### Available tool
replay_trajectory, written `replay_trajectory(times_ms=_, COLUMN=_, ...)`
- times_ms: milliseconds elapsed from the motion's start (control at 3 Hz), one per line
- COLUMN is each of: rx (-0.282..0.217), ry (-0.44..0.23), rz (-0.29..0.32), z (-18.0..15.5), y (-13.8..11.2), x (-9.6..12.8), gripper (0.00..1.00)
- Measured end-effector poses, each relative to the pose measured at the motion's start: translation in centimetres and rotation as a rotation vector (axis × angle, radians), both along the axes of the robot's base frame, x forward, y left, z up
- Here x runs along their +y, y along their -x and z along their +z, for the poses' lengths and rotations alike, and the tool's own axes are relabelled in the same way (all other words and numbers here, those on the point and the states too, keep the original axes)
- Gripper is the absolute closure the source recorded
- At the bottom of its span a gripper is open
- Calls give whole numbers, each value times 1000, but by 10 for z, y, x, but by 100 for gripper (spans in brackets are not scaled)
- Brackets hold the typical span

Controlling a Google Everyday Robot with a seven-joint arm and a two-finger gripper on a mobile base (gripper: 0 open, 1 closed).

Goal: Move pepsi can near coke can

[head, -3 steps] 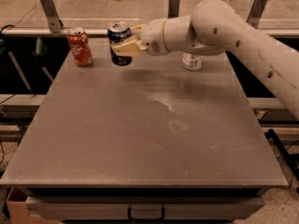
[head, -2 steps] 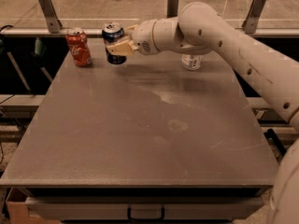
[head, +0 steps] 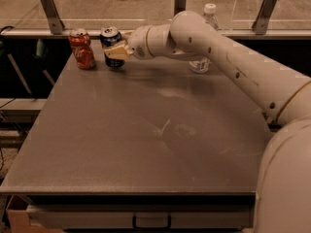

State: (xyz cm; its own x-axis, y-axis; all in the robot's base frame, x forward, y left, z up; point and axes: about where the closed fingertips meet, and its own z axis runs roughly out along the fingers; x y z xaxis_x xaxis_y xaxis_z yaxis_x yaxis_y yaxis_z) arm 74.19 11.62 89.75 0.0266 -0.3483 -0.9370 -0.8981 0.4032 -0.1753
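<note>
Your hand [head: 116, 51] is at the far left corner of the desk [head: 146, 144]. Its tan fingers are opening around the middle of the pepsi can [head: 110, 39], so the can is inside the grip rather than off to one side of it. The can stands upright, long axis vertical and silver top up, and its base looks level with the desk surface. The relation that matters runs sideways: the coke can [head: 81, 50] stands upright just to the camera's left of the pepsi can, with a narrow gap between them and no contact. I judge the placing nearly done; what is left is to finish letting go of the can. Mind that gap as you spread the fingers, since a tilted can could knock its neighbour. Draw back to the right, the way the arm [head: 218, 47] lies, and keep off the clear bottle [head: 210, 11] behind it.
</note>
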Motion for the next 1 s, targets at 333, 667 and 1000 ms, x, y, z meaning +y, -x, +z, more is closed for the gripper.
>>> replay_trajectory(times_ms=333, rx=8, ry=-10, rz=-4, z=-7, y=-5, x=12, gripper=36)
replay_trajectory(times_ms=667, rx=25, ry=-25, rz=3, z=-14, y=-5, x=25, gripper=13)
replay_trajectory(times_ms=1000, rx=34, ry=-35, rz=13, z=-17, y=-4, x=36, gripper=0)
